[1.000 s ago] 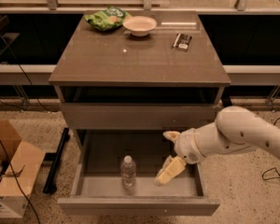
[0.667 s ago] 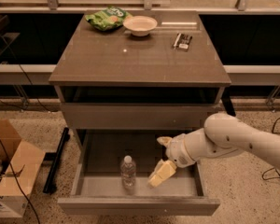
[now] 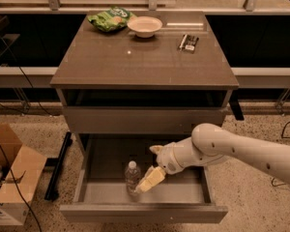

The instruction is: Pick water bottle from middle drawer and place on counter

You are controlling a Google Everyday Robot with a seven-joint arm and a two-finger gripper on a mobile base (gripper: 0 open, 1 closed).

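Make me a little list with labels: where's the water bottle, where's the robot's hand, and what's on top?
water bottle: standing upright in the open drawer
hand: down inside the drawer, close beside the bottle, fingers open, not gripping it yet
counter: no bottle on it; a green chip bag, a white bowl and a small dark packet sit near its back edge

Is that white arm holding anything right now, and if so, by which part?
Nothing is held. The end effector is open inside the drawer, one finger close beside the upright water bottle, not closed around it.
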